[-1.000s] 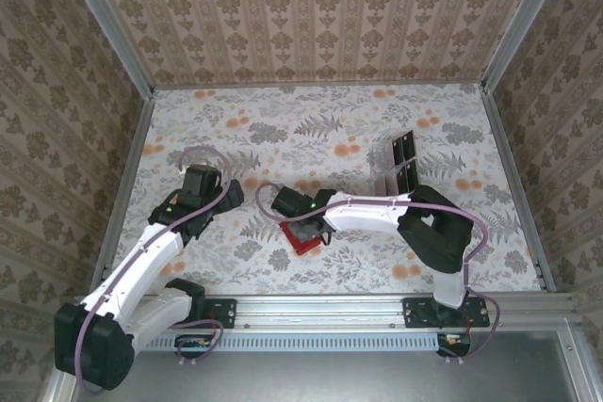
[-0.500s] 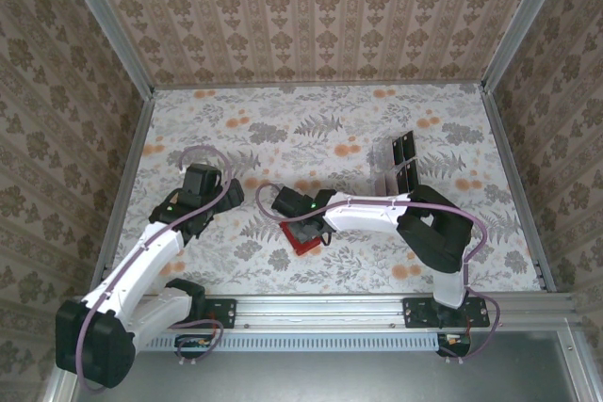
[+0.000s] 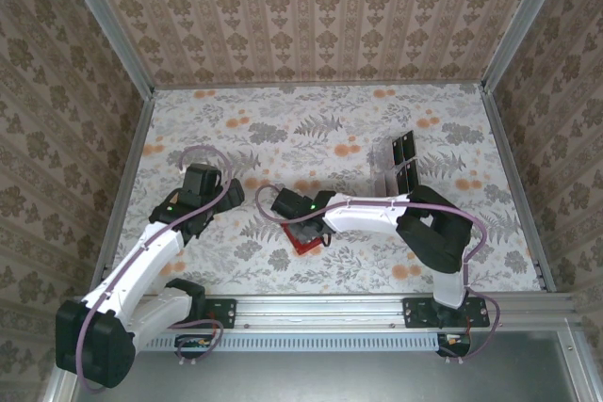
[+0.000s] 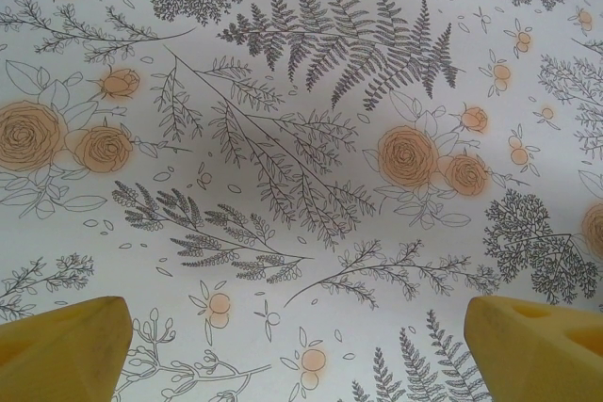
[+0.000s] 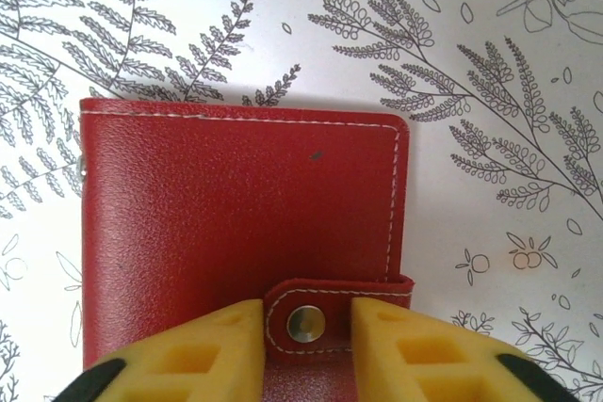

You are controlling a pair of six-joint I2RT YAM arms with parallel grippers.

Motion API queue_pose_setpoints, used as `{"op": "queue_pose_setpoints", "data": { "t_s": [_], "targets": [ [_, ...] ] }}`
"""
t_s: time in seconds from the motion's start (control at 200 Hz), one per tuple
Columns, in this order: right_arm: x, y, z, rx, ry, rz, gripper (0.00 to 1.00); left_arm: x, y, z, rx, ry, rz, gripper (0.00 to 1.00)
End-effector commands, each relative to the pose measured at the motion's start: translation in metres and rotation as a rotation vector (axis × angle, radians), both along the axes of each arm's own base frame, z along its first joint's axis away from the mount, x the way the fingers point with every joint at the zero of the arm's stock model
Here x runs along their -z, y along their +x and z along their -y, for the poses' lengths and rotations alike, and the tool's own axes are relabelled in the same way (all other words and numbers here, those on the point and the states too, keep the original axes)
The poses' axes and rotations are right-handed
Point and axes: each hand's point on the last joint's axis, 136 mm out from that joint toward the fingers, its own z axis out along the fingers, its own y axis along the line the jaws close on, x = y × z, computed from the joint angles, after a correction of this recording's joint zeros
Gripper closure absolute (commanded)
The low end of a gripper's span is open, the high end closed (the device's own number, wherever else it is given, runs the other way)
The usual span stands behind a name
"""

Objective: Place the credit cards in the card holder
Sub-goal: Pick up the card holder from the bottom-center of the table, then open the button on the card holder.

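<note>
Work appears to be centring on unfastening the card holder (image 5: 236, 223), which is lying closed on the floral table (image 3: 330, 138) just below the middle of the overhead frame. The right gripper (image 5: 306, 350) is reaching low from the right, its fingers narrowly bracketing the snap tab (image 5: 306, 324); whether they are pinching it I cannot tell. Next is probably lifting that tab. The left gripper (image 4: 301, 345) is hanging wide open, holding nothing.
</note>
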Motion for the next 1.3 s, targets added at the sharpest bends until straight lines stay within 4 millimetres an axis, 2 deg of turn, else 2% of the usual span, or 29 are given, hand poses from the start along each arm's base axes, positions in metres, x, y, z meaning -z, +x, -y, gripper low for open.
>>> {"op": "queue_pose_setpoints", "data": {
  "t_s": [0.0, 0.125, 0.335, 0.5, 0.675, 0.82, 0.84, 0.91, 1.295],
  "targets": [
    [0.017, -0.005, 0.022, 0.005, -0.098, -0.009, 0.80, 0.004, 0.000, 0.001, -0.002, -0.014, -0.010, 0.00],
    [0.012, -0.004, 0.019, 0.000, -0.080, -0.004, 1.00, 0.008, -0.001, 0.002, 0.002, -0.023, -0.018, 0.00],
    [-0.011, 0.000, 0.011, 0.013, -0.001, 0.009, 1.00, 0.013, -0.002, 0.011, 0.023, -0.072, -0.030, 0.00],
    [-0.036, 0.007, -0.002, 0.040, 0.120, 0.036, 1.00, 0.017, -0.002, 0.031, 0.058, -0.181, -0.028, 0.00],
    [-0.051, 0.011, -0.007, 0.061, 0.180, 0.049, 1.00, 0.017, -0.002, 0.054, 0.079, -0.286, -0.012, 0.00],
    [-0.056, 0.014, -0.010, 0.078, 0.202, 0.054, 1.00, 0.017, 0.002, 0.068, 0.057, -0.386, 0.018, 0.00],
    [-0.056, 0.014, -0.010, 0.081, 0.206, 0.054, 1.00, 0.017, -0.002, 0.077, 0.081, -0.399, 0.014, 0.00],
    [-0.056, 0.015, -0.011, 0.086, 0.213, 0.053, 1.00, 0.017, -0.002, 0.084, 0.081, -0.441, 0.027, 0.00],
    [-0.061, 0.022, -0.011, 0.128, 0.279, 0.049, 1.00, 0.024, -0.008, 0.109, 0.089, -0.557, 0.073, 0.11]
  ]
}}
